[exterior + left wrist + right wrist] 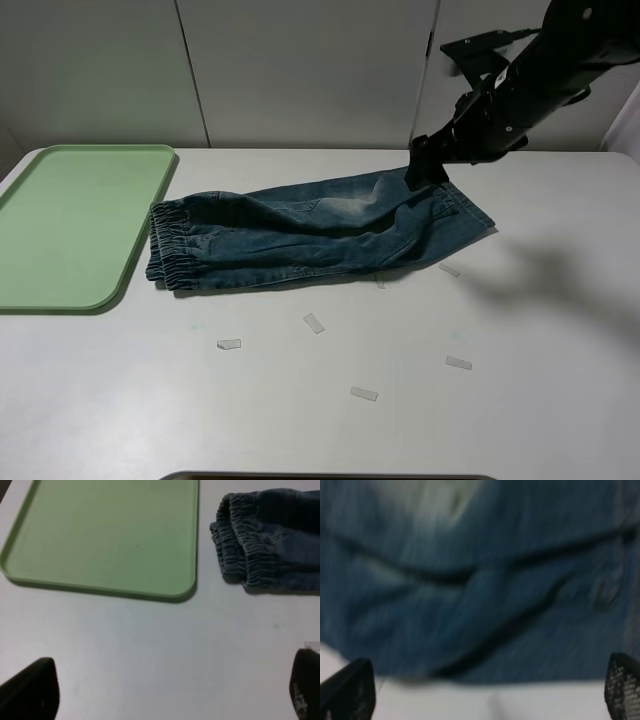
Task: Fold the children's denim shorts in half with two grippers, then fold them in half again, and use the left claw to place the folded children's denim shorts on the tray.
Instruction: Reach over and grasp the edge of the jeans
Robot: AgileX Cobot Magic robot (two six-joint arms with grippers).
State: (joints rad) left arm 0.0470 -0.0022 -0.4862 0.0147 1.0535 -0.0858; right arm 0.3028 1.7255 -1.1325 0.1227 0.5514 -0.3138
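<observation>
Denim shorts (300,235), one pair, beside one tray (70,220)

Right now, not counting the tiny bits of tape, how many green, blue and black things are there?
Green: 1, the tray
Blue: 1, the denim shorts
Black: 2, the right gripper and the left gripper, which shows only in its own wrist view
Total: 4

- children's denim shorts (320,235): faded blue denim cloth, coarse matt weave, gathered waistband.
- tray (70,225): pale green plastic, smooth, faint sheen.
- table (300,430): white, smooth, matt.
- right tool (485,692), pads (621,687): black, finely dotted texture.
</observation>
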